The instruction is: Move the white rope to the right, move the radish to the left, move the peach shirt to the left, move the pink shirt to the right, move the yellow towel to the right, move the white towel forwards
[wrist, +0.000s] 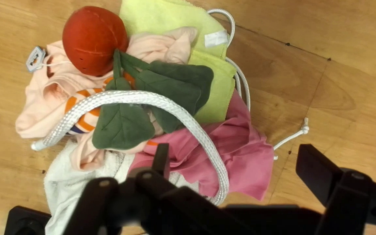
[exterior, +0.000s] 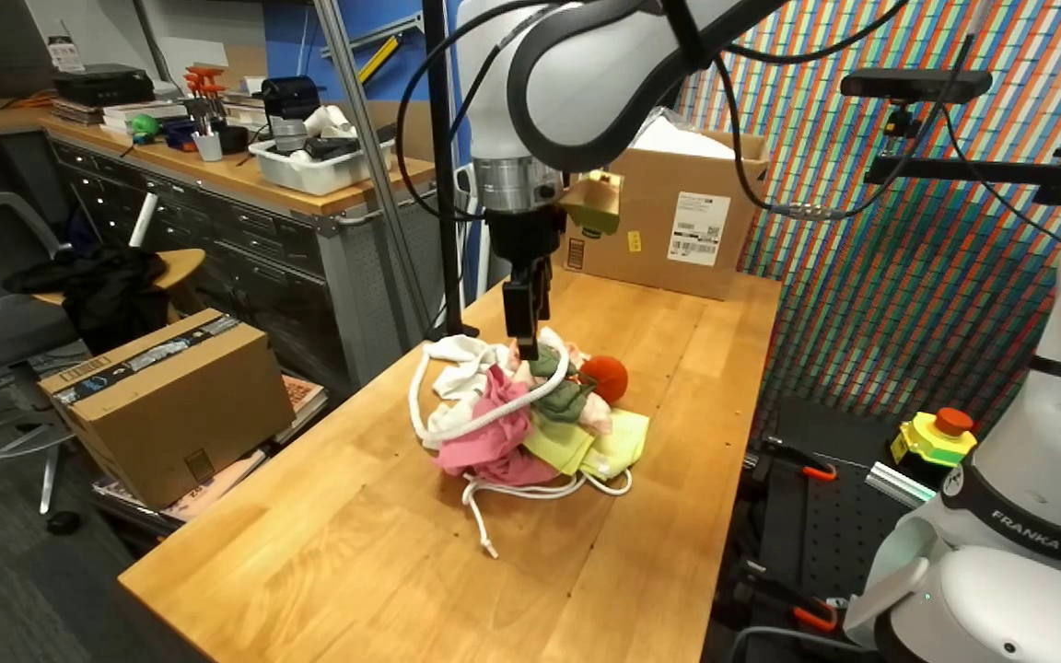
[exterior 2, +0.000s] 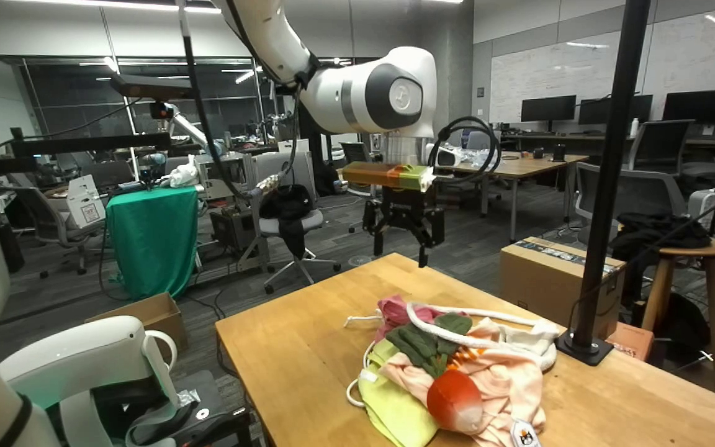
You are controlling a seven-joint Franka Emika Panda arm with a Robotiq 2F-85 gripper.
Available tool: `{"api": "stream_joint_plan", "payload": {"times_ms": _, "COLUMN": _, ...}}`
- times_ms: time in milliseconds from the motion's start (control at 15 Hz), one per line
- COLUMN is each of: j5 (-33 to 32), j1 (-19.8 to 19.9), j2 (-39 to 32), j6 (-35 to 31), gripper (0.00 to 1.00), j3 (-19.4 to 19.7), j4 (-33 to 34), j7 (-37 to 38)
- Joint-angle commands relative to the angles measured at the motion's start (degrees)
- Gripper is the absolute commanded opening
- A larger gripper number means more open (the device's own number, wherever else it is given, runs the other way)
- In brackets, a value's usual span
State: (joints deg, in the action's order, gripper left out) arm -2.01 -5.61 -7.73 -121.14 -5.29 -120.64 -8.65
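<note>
We note the tool (exterior 2: 401,253) hanging above the table (exterior: 328,534), jaws spread wide. Below it we see the radish (wrist: 93,40) resting on the peach shirt (wrist: 42,109), leaves (wrist: 175,86) over the yellow towel (wrist: 168,16); the white rope (wrist: 162,103) arches across leaves and pink shirt (wrist: 246,163), and the white towel (wrist: 64,182) lies partly under both shirts.

In an exterior view, raised, looking along the bench (exterior: 383,516) toward the far cardboard box (exterior: 650,203), in an exterior view, facing roughly the opposite way, whiteboard (exterior 2: 568,77) far right, heap (exterior 2: 491,375) near, wrist view closest, looking down past fingers (wrist: 318,173), heap shared by all
</note>
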Motion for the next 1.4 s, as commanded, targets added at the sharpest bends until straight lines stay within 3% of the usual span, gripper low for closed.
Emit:
{"api": "stream_joint_plan", "payload": {"times_ms": 0, "j5": -1.70, "j1": 0.00, "j2": -3.91, "j6": -4.47, "gripper": 1.00, "j3": 0.07, "j4": 0.00, "j7": 0.90}}
{"api": "stream_joint_plan", "payload": {"times_ms": 933, "j5": -7.12, "j1": 0.38, "j2": -10.48, "j6": -6.98, "gripper": 1.00, "j3": -0.46, "j4": -0.75, "j7": -6.20}}
{"api": "stream_joint_plan", "payload": {"times_ms": 1333, "j5": -8.21, "j1": 0.18, "j2": -11.91, "j6": -13.63, "gripper": 1.00, "j3": -0.30, "j4": -1.22, "j7": -7.06}}
